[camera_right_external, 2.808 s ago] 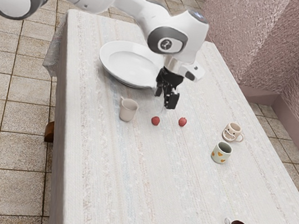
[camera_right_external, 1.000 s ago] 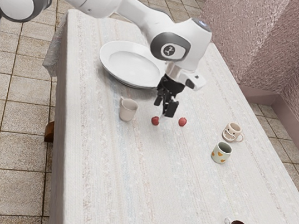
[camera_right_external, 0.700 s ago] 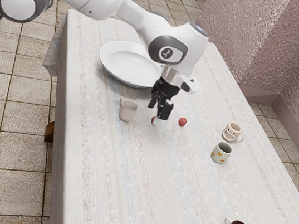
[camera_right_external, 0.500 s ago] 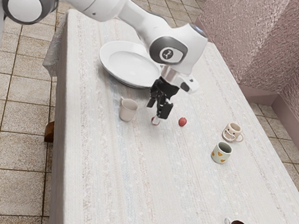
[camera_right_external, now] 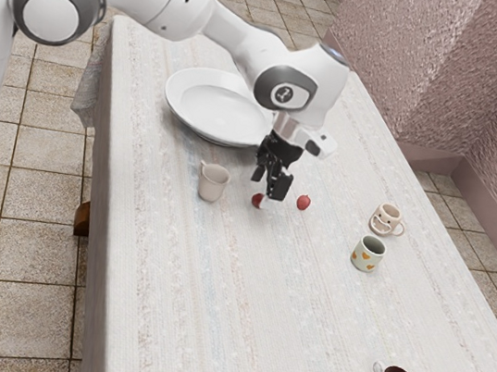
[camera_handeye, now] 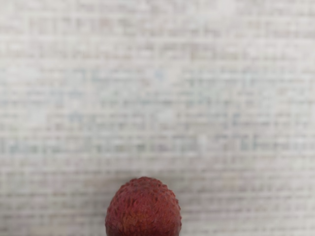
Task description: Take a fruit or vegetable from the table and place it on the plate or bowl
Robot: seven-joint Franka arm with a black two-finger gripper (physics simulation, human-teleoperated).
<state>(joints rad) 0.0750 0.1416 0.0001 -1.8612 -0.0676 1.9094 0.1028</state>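
The red fruit (camera_right_external: 255, 201) rests on the tabletop (camera_right_external: 240, 306), about midway between its 2 long edges and nearer the far end, where the plate (camera_right_external: 206, 105) stands, than the near end. It is round and bumpy, with no long axis to line up on. So the coming move turns on 1 thing only: the fruit lies almost straight below the gripper (camera_right_external: 267, 190), a shade toward the cup (camera_right_external: 213, 182) from the midpoint of the jaws. The wrist view agrees, with the fruit (camera_handeye: 143, 206) on the cloth just under the hand. The jaws look parted wider than the fruit and seem to have hold of nothing, though one tip partly hides it. A second fruit (camera_right_external: 303, 203) lies near, on the side away from the cup and apart from the gripper. Compared with 2.8 seconds ago, the gripper has left the plate's rim and come down over the fruit, while the fruit, second fruit, cup and plate sit where they were. Compared with 0.5 seconds ago, more of the fruit shows.
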